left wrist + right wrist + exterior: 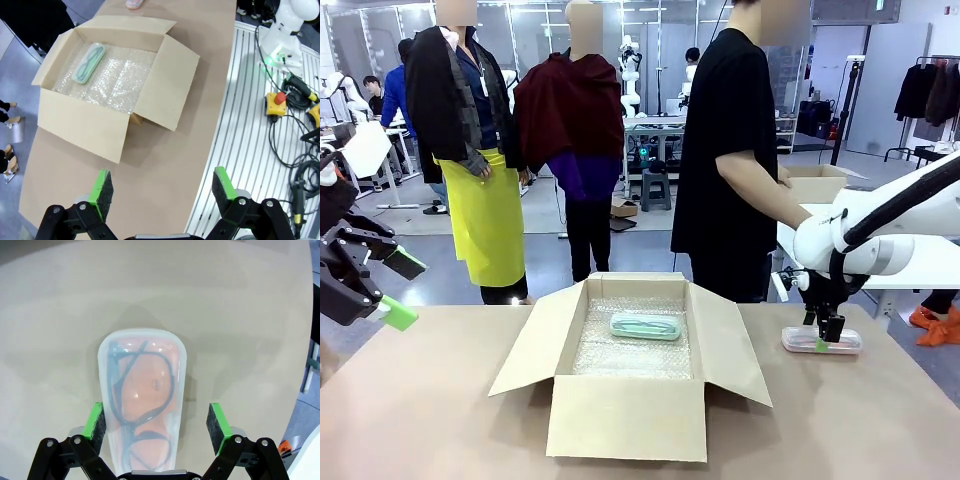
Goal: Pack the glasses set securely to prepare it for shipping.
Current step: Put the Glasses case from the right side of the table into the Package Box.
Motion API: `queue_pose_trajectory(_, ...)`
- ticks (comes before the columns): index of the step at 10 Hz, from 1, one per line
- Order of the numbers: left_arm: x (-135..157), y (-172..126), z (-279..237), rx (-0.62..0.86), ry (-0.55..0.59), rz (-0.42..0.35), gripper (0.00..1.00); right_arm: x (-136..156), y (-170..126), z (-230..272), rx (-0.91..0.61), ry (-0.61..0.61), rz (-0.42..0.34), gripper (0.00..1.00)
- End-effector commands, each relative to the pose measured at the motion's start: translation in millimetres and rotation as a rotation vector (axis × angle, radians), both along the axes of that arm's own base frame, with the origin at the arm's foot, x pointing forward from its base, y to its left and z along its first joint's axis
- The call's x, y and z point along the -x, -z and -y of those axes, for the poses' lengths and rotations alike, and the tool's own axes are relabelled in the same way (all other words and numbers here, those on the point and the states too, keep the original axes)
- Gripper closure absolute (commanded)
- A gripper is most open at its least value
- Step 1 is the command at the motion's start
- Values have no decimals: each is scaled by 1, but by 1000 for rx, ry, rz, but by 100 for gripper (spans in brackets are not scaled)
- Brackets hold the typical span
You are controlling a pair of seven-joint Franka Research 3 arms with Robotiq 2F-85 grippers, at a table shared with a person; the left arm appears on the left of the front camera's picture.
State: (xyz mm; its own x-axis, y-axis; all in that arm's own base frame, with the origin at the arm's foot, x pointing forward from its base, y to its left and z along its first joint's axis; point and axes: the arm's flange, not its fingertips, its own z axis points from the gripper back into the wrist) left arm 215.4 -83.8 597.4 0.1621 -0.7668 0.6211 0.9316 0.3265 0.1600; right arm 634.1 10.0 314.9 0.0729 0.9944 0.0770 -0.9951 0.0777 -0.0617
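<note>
Front view: an open cardboard box [625, 410] lined with bubble wrap [620, 355] sits mid-table, with a person [730, 150] standing beyond it. The mint-green case [646, 325] lies inside near the far wall, lengthwise left to right. The pink case [820, 341] lies likewise on the tan table [440, 430], right of the box. The right gripper [831, 335] straddles its width, jaws wide. The left gripper [402, 288] hangs wide and empty.

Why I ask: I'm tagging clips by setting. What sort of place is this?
Probably a robotics lab or workshop: a white robot arm works at a table with a cardboard box, and a red stop button and loose cables lie on a metal base beside it.
</note>
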Motion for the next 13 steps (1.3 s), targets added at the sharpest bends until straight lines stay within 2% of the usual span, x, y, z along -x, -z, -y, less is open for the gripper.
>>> queue_pose_trajectory(1, 1, -1, -1, 6, 20, 7, 0, 2, 3, 1, 9, -43, 17, 0)
queue_pose_trajectory(3, 1, -1, -1, 6, 20, 7, 0, 2, 3, 2, -1, -49, 8, 0)
queue_pose_trajectory(4, 1, -1, -1, 6, 20, 7, 0, 2, 4, 2, 5, -46, 7, 17)
queue_pose_trajectory(5, 1, -1, -1, 6, 20, 7, 0, 2, 4, 2, 11, -46, 11, 20)
queue_pose_trajectory(6, 1, -1, -1, 6, 20, 7, 0, 2, 4, 3, 7, -46, 12, 37)
queue_pose_trajectory(7, 1, -1, -1, 6, 20, 7, 0, 3, 2, 3, 8, -39, 21, 40)
queue_pose_trajectory(8, 1, -1, -1, 6, 20, 7, 0, 6, -1, 3, -1, -29, 36, 57)
queue_pose_trajectory(12, 1, -1, -1, 6, 20, 7, 0, 16, -39, -2, 11, -4, 20, 55)
queue_pose_trajectory(13, 1, -1, -1, 6, 20, 7, 0, 20, -68, -5, 15, 21, 8, 55)
